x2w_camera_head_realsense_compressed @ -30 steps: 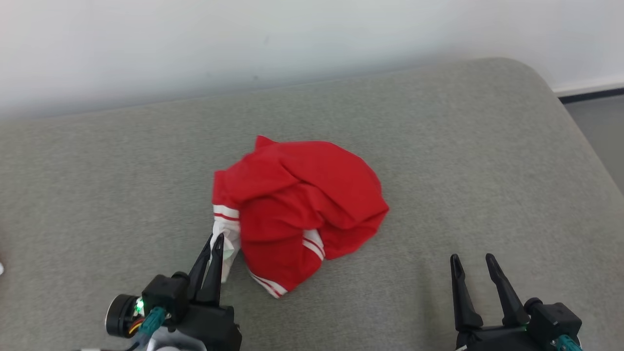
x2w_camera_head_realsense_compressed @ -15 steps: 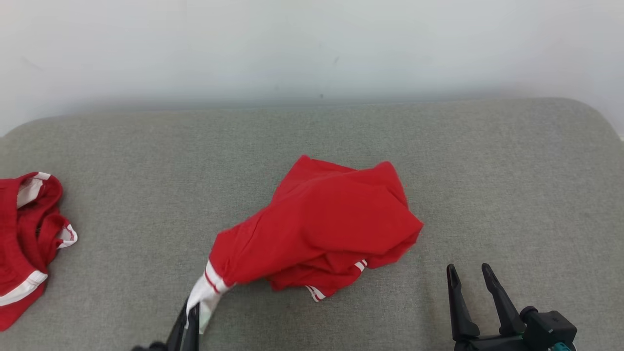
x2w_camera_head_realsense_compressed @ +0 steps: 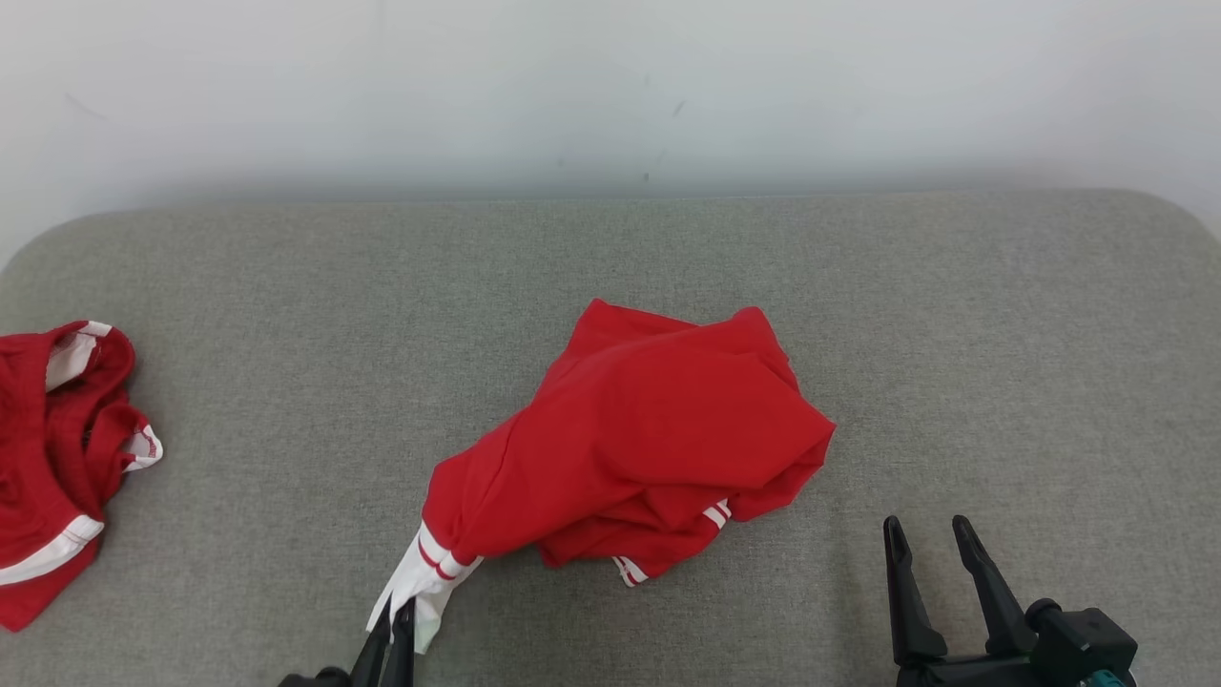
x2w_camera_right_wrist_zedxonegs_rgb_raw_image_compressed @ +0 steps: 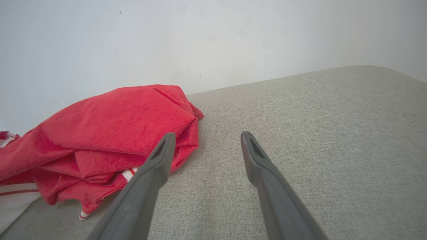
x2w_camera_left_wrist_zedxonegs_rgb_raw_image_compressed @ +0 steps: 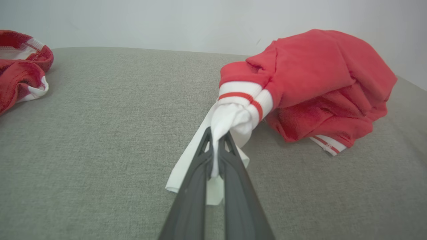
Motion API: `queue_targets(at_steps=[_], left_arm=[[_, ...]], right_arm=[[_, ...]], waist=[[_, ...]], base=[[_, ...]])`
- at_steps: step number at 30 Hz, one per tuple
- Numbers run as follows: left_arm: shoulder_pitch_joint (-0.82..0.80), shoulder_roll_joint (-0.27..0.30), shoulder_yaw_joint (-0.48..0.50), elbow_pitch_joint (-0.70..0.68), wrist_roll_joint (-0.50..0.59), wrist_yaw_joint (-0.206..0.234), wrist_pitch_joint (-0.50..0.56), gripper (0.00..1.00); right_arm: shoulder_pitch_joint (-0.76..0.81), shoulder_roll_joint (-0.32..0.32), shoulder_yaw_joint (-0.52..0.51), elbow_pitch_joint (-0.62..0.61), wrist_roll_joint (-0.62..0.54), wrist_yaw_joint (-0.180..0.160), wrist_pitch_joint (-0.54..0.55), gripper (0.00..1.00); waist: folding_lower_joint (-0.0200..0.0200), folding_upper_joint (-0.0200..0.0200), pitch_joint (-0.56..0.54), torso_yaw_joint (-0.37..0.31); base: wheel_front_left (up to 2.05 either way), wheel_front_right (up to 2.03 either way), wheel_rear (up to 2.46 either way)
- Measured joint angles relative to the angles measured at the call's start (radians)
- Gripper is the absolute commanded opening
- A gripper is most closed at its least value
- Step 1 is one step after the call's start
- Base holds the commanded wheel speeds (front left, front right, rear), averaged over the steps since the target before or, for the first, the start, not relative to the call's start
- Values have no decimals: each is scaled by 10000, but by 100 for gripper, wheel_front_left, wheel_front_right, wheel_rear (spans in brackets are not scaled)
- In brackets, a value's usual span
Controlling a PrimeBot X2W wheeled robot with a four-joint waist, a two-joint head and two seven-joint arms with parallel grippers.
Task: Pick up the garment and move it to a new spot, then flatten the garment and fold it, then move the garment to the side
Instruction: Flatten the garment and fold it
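Garment pulled longer, white cuff pinched in left gripper.

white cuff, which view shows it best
Left wrist view: the white cuff is close and central, pinched in the shut left gripper. Head view shows it small at the bottom edge; right wrist view, just a sliver.

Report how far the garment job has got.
Done: the left gripper is shut on the white cuff of the red garment, so the flattening grip is made. In hand: flattening the garment; most of it lies crumpled on the grey cushion. Left: folding, moving it aside. The right gripper is open, apart from the cloth.
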Motion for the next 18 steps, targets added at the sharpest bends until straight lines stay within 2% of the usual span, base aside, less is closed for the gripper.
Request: queue_targets(at_steps=[8, 14, 18], left_arm=[[-1214, 100, -36, -128, 234, -155, 0, 0], [-3165, 614, -291, 157, 502, -255, 0, 0], [-4813, 1220, -675, 984, 545, -270, 0, 0]], right_arm=[[-188, 6, 171, 8, 4, 0, 0, 100], [-381, 0, 136, 6, 4, 0, 0, 100], [-528, -2, 171, 35, 10, 0, 0, 100]], waist=[[1, 0, 119, -125], [2, 0, 229, -430], [2, 0, 354, -754]], base=[[0, 0, 0], [0, 0, 0], [0, 0, 0]])
